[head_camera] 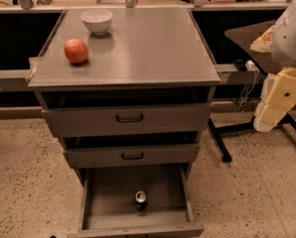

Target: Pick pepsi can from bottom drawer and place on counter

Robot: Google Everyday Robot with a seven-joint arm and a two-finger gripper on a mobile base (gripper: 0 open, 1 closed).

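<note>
The pepsi can (141,200) stands upright in the open bottom drawer (108,202), near the middle and toward its front wall, silver top showing. The counter (138,48) is the broad grey top of the cabinet. My gripper (265,120) hangs at the right edge of the camera view, beside the cabinet above the height of the counter top. It is far up and to the right of the can and holds nothing that I can see.
A red apple (76,50) and a white bowl (97,21) sit on the counter's left side. Two upper drawers with dark handles (129,118) are slightly open. A dark side table on a wheeled stand (247,33) is at the right, behind my arm.
</note>
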